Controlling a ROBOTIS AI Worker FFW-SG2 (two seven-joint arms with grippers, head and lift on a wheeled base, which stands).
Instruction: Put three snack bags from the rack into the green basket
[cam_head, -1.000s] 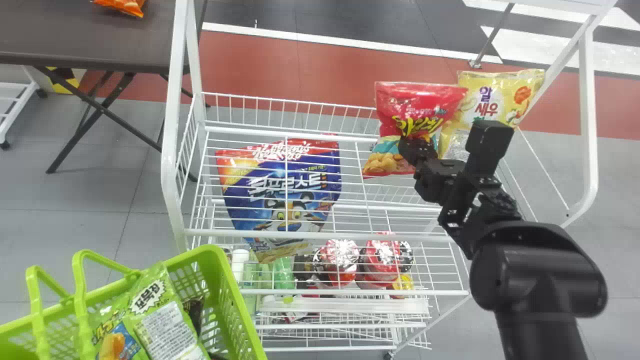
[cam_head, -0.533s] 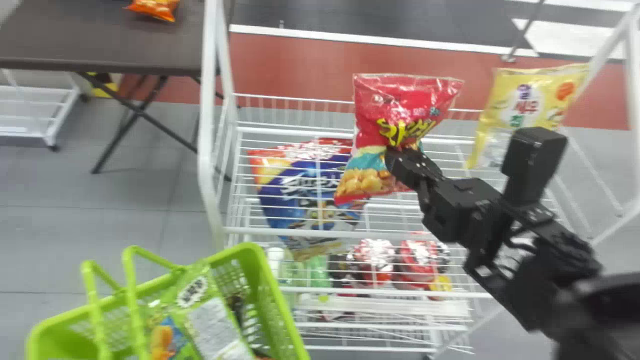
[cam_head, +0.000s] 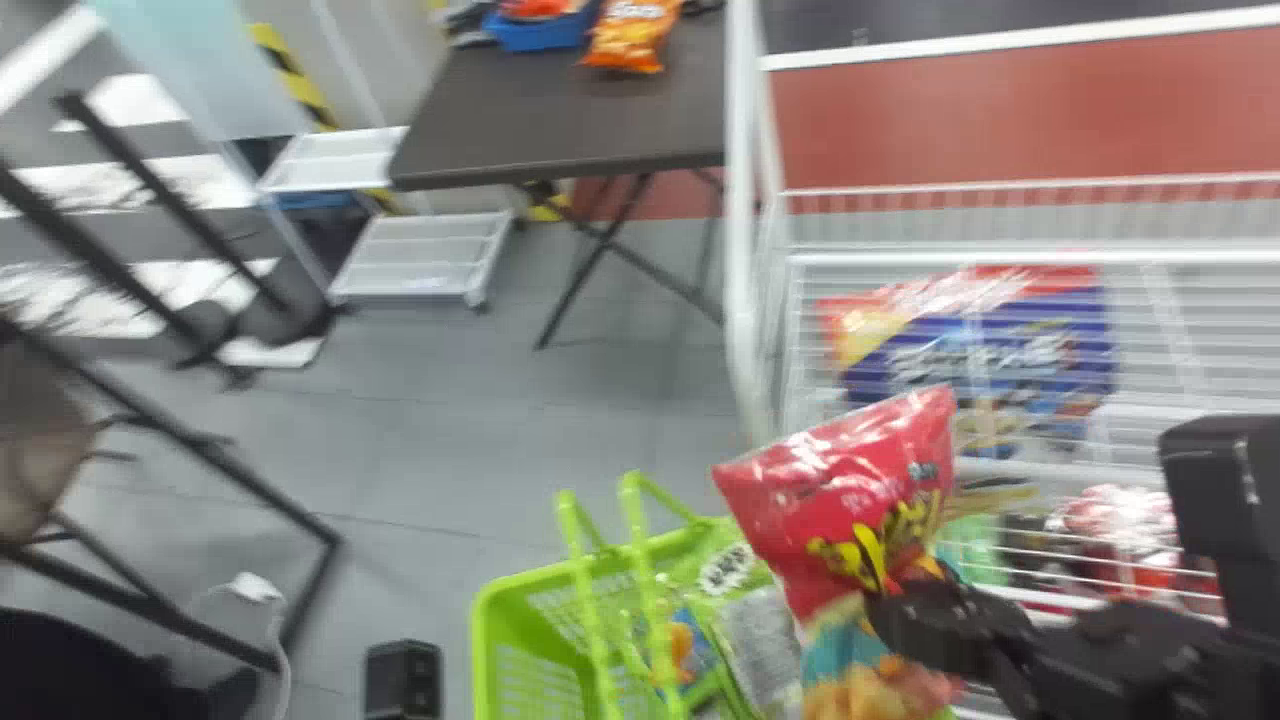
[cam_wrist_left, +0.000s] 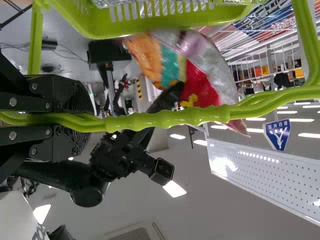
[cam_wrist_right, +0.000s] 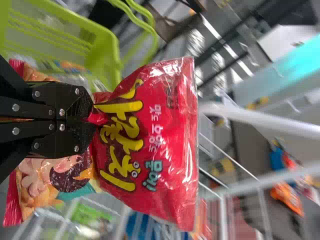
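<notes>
I have the red snack bag (cam_head: 840, 490) pinched mid-body in my right gripper (cam_wrist_right: 92, 120), near two o'clock of the green basket (cam_head: 482, 650), presumably for dropping in. My left gripper (cam_wrist_left: 86, 120) clamps the handles (cam_wrist_left: 165, 117), likely steadying it; blur leaves clearance uncertain.

The green basket's (cam_head: 530, 583) near edge is cut off — its right edge mostly hidden behind the red snack bag (cam_head: 840, 490) — and the blue pouch's (cam_head: 980, 360) print blurs.

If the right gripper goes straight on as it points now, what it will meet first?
Right gripper would first meet the red snack bag it holds; beyond that, depth is unclear.
</notes>
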